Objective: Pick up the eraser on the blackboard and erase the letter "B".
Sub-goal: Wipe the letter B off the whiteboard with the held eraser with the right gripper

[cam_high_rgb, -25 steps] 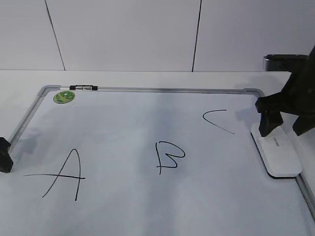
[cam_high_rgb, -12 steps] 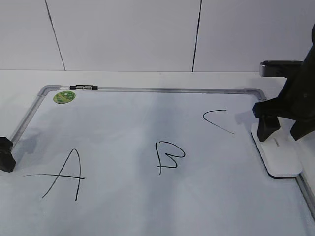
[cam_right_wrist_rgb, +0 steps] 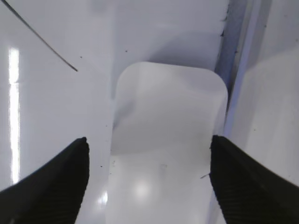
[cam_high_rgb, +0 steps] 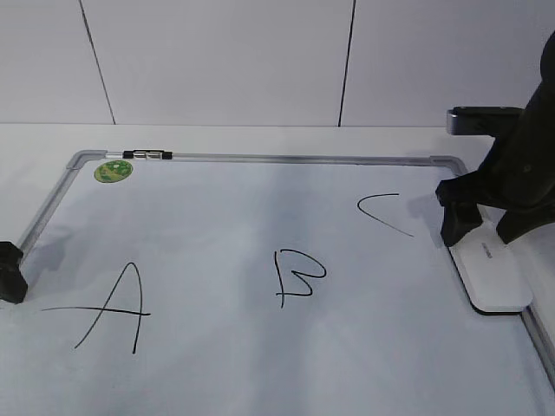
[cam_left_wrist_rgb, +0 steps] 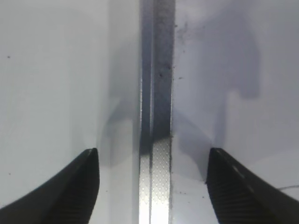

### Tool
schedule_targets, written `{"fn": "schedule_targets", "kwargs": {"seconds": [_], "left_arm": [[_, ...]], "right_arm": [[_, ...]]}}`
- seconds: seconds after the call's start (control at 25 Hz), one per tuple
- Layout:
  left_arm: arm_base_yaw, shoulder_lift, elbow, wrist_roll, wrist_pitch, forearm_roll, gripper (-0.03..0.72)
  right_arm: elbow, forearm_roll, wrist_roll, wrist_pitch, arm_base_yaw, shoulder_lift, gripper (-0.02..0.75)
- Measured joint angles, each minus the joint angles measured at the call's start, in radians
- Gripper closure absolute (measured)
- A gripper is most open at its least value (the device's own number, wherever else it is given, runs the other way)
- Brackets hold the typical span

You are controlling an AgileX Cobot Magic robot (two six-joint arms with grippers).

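White eraser [cam_high_rgb: 494, 276] flat by board's right edge

Eraser [cam_right_wrist_rgb: 166, 140] glossy smooth plastic; whiteboard [cam_high_rgb: 217, 225] frame brushed metal.

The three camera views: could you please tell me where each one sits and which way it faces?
Exterior view: in front, slanting down at the whiteboard; right claw and left claw show.
Left wrist view: looks down on the board's frame between open left claw tips.
Right wrist view: looks down on the eraser between open claw tips.
Exterior and right wrist share the eraser.
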Motion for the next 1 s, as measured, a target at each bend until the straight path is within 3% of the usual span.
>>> {"fn": "schedule_targets", "kwargs": {"seconds": [1.0], "left_arm": [[0.0,0.0,-0.002,0.0,0.004,0.0,0.148]], "right_arm": [[-0.006,-0.032,0.1,0.052,0.0,0.08,0.104]]}}
